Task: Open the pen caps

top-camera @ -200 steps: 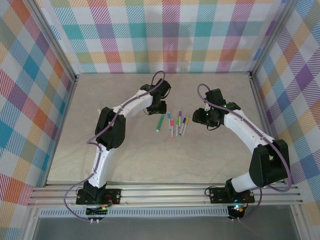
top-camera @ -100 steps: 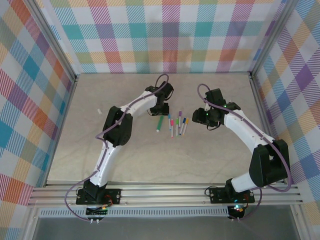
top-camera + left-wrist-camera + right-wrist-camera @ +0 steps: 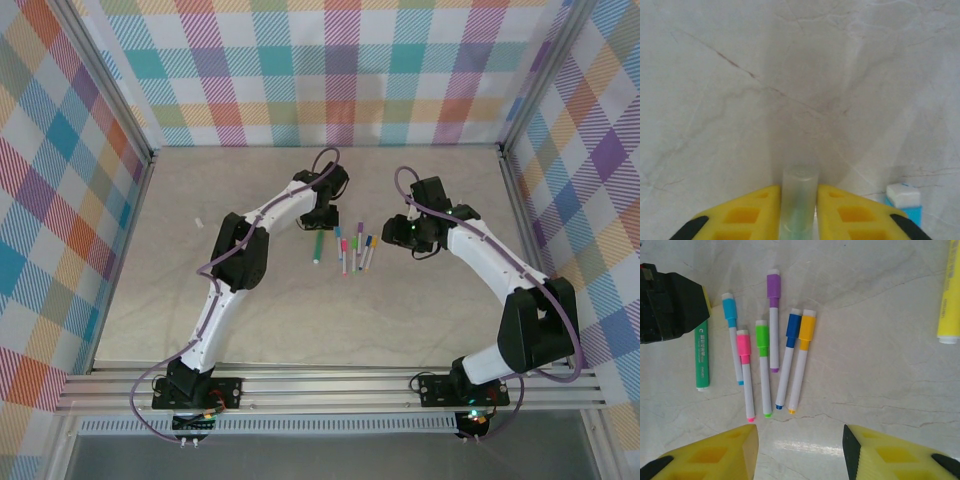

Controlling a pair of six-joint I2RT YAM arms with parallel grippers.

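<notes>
**Marbled tabletop [image 3: 270, 310]: cap pinch may slip**

Left gripper [image 3: 799, 200]: fingers [image 3: 752, 212] press both sides of a translucent cap [image 3: 800, 182], apparently on the end of the green pen [image 3: 702, 360]. The plastic is smooth and round, so a pull could slide off or drag the whole pen along. Right gripper [image 3: 799, 437] hangs spread and empty above six capped pens [image 3: 771, 365]. Nothing braces the green barrel, so it could knock the light-blue pen [image 3: 733, 340] near it.

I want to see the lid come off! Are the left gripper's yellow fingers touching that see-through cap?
Touching. The left wrist view shows the left gripper with its fingers flush against both sides of the clear cap.
</notes>
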